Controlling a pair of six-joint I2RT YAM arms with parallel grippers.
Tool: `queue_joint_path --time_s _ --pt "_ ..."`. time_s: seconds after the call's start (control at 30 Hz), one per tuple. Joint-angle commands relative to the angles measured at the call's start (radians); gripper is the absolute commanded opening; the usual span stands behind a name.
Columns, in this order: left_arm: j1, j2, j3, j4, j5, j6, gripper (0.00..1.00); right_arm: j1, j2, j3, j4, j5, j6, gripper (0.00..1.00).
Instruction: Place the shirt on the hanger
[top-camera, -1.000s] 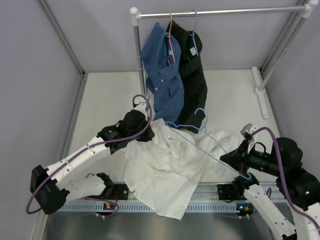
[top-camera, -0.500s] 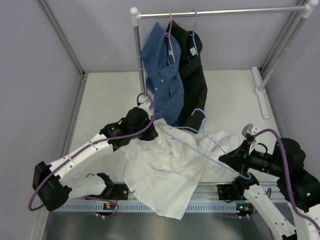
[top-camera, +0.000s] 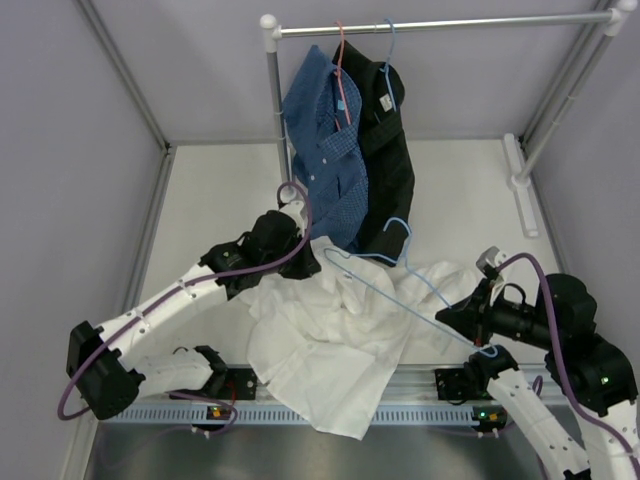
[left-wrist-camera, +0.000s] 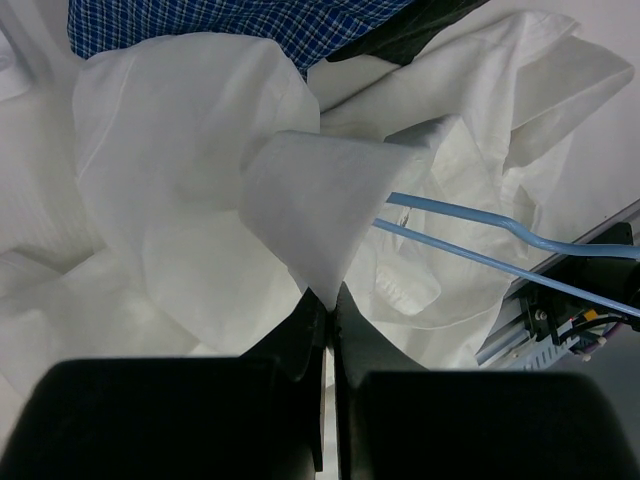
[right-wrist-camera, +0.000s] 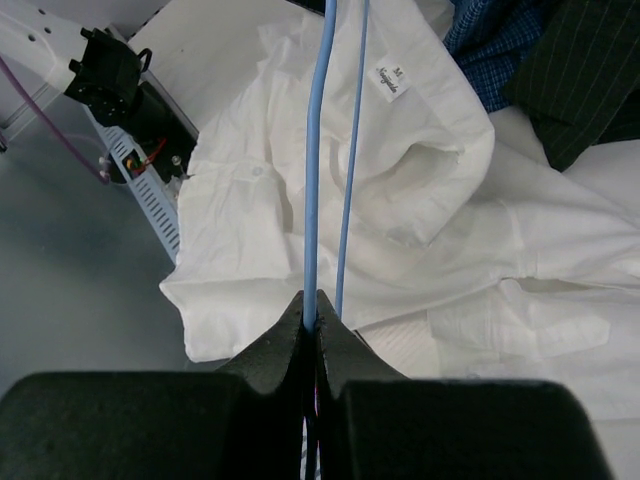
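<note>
Left jaws pinch a fold of the white shirt (top-camera: 320, 345), right jaws clamp the light-blue wire hanger (right-wrist-camera: 319, 150); threading looks barely begun.

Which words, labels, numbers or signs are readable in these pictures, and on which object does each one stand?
"M": on the neck tag sewn inside the collar of the white shirt, in the right wrist view.
The line of script under that "M" is too small to read.
The pale tag inside the collar of the black shirt is too small to read.
No other text is visible.
</note>
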Motion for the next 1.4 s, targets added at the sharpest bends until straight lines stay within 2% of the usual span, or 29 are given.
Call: queue_joint_path --time_s 0.0,0.17,0.23,0.27,0.33,0.43,0.5,0.53,0.6,0.67,0.7,0.77,0.93,0.97,1.0,1.1,1.13,1.2,1.3,1.37 --pt "0.004 -0.025 0.037 0.042 0.01 0.01 0.0 -0.005 -0.017 -0.012 0.057 0.008 -0.004 0.0" --pt "0.004 -0.016 0.057 0.042 0.059 0.009 0.0 -0.005 -0.003 -0.052 0.086 0.001 0.011 0.0" --pt "0.002 -0.014 0.068 0.051 0.12 0.015 0.0 -0.005 0.015 -0.076 0.133 -0.053 0.026 0.0" --pt "0.002 -0.017 0.075 0.063 0.218 0.02 0.0 -0.005 0.021 -0.09 0.161 -0.077 0.055 0.0" --pt "-0.002 -0.029 0.088 0.066 0.25 0.017 0.0 -0.005 0.038 -0.139 0.216 -0.117 0.08 0.0" --pt "-0.027 -0.069 0.106 0.066 0.283 0.018 0.0 -0.005 0.058 -0.187 0.349 -0.15 0.159 0.0" --pt "-0.039 -0.084 0.12 0.066 0.345 0.018 0.0 -0.003 0.06 -0.222 0.519 -0.173 0.221 0.0" --pt "-0.062 -0.088 0.128 0.066 0.358 0.011 0.0 -0.002 0.057 -0.237 0.593 -0.18 0.306 0.0" --pt "-0.1 -0.098 0.161 0.074 0.401 0.001 0.0 0.004 0.061 -0.283 0.832 -0.206 0.391 0.0" --pt "-0.189 -0.109 0.203 0.075 0.368 0.004 0.0 0.03 0.066 -0.317 0.996 -0.2 0.513 0.0" --pt "-0.22 -0.12 0.248 0.074 0.319 0.007 0.0 0.062 0.072 -0.325 1.093 -0.187 0.529 0.0" --pt "-0.295 -0.118 0.302 0.072 0.287 0.013 0.0 0.102 0.089 -0.305 1.146 -0.147 0.519 0.0" --pt "-0.419 -0.057 0.52 0.063 0.233 0.084 0.0 0.279 0.228 -0.189 1.201 -0.159 0.456 0.0" --pt "-0.42 -0.049 0.545 0.04 0.196 0.084 0.0 0.312 0.25 -0.169 1.183 -0.15 0.424 0.0" --pt "-0.42 -0.043 0.575 -0.024 0.07 0.095 0.0 0.373 0.273 -0.149 1.09 -0.125 0.332 0.0" --pt "-0.42 -0.057 0.553 -0.136 -0.121 0.098 0.0 0.426 0.253 -0.125 0.939 0.011 0.192 0.0" --pt "-0.42 -0.065 0.519 -0.17 -0.252 0.095 0.0 0.426 0.236 -0.144 0.901 0.071 0.18 0.0" --pt "-0.418 -0.091 0.478 -0.225 -0.365 0.081 0.0 0.426 0.186 -0.206 0.884 0.151 0.186 0.0" --pt "-0.418 -0.103 0.398 -0.224 -0.3 0.116 0.0 0.426 0.149 -0.295 0.952 0.203 0.271 0.0" --pt "-0.418 -0.088 0.37 -0.21 -0.263 0.125 0.0 0.428 0.138 -0.369 1.1 0.18 0.324 0.0"
